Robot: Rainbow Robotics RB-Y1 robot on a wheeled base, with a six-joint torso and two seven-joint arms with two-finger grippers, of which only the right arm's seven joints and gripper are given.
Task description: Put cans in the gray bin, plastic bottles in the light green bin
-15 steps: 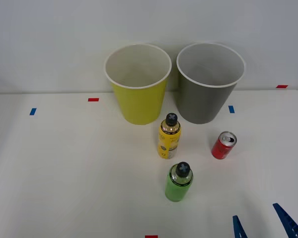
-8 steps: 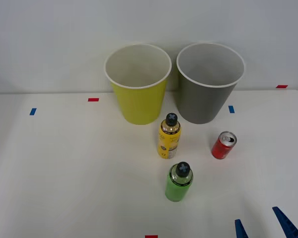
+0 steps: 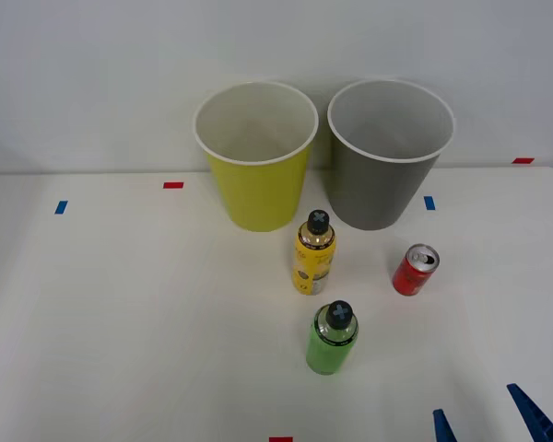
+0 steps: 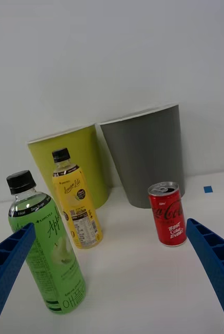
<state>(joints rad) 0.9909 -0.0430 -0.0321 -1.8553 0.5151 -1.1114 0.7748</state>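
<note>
3 items stand on the table [image 3: 92, 313], none binned as far as can be judged: the red can [image 3: 415, 270] at right, the yellow bottle [image 3: 314, 253] near centre, the green bottle [image 3: 332, 338] nearer. At the far side stand the light green bin [image 3: 256, 180] (left) and the gray bin [image 3: 385, 180]. The right gripper [image 3: 488, 422] hovers near-right, spread wide, holding nothing.

Can [image 3: 415, 271] right of bottles [image 3: 314, 253]
</note>
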